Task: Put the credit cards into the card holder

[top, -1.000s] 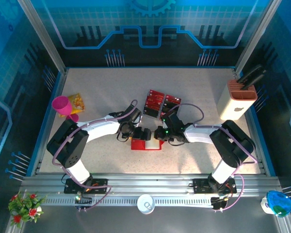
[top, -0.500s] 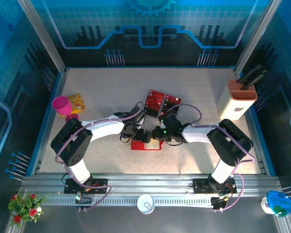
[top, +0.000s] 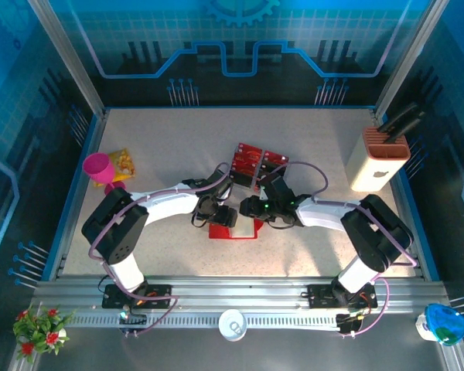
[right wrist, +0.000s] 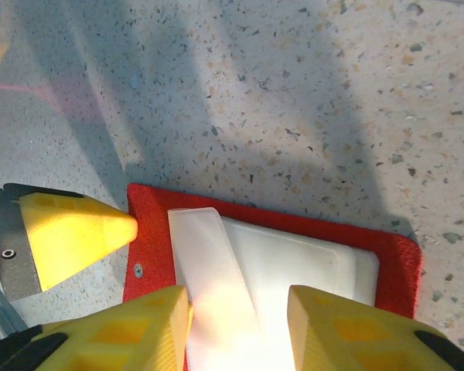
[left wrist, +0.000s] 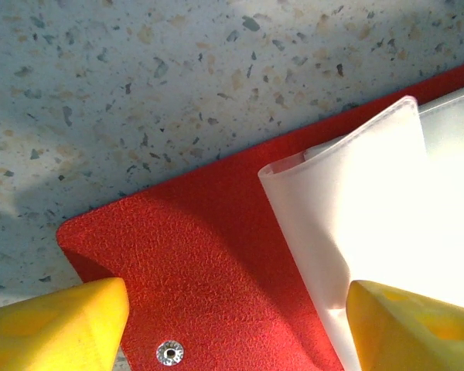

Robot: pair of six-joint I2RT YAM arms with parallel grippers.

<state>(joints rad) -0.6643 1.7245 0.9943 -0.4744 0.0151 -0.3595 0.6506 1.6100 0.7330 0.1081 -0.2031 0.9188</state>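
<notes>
Left gripper [left wrist: 236, 328] stands with its yellow fingers wide apart astride one corner of the card holder [left wrist: 193, 270], gripping nothing. The right gripper [right wrist: 240, 332] is partly open, with a pale inner sleeve [right wrist: 216, 286] between its fingers, though I cannot tell whether they touch it. My wrist cameras give detail where the overhead view leaves a red patch between the arms: one holder lying open on the speckled table [right wrist: 294, 93], milky pockets inside a red rim, one metal snap [left wrist: 168, 353] near its corner. From above I count two groups of overlapping red-and-black credit cards [top: 247, 161] side by side just beyond it, one beige block [top: 379, 158] far right and one pink cup [top: 99, 168] far left.
</notes>
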